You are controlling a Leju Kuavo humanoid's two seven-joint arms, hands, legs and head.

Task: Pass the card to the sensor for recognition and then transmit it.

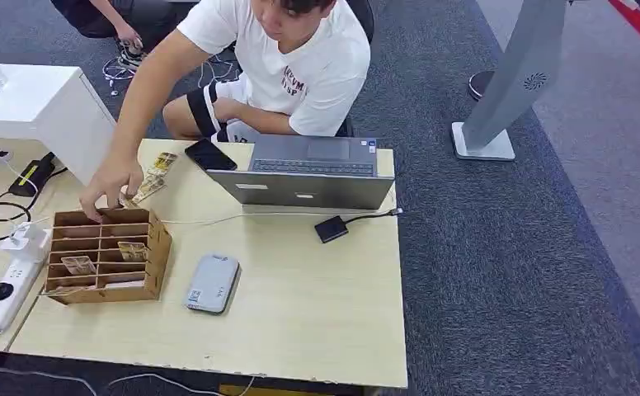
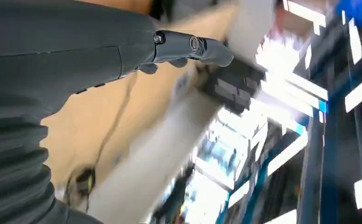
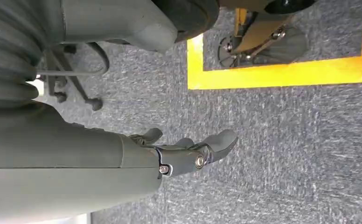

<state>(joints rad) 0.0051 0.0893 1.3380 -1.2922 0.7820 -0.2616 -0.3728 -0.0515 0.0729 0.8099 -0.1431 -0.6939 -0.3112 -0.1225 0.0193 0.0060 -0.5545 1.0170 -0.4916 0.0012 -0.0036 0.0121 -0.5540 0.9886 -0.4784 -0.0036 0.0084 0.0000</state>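
A wooden slotted card box (image 1: 162,247) stands at the table's left, with a card (image 1: 132,250) upright in one slot and another card (image 1: 78,265) nearer the left side. Beside it to the right lies the flat grey sensor (image 1: 213,283). A person's hand (image 1: 110,186) reaches to the box's far edge, and more cards (image 1: 153,177) lie just behind it. My left hand (image 2: 188,46) shows in the blurred left wrist view with its fingers stretched out and nothing in it. My right hand (image 3: 188,151) hangs over grey carpet, fingers loosely apart, holding nothing.
A seated person faces me across the table. An open laptop (image 1: 308,172), a black phone (image 1: 210,154) and a small black adapter (image 1: 331,228) lie at the far side. A white power strip (image 1: 7,285) and cables sit left of the table. A grey stand (image 1: 506,91) rises at the right.
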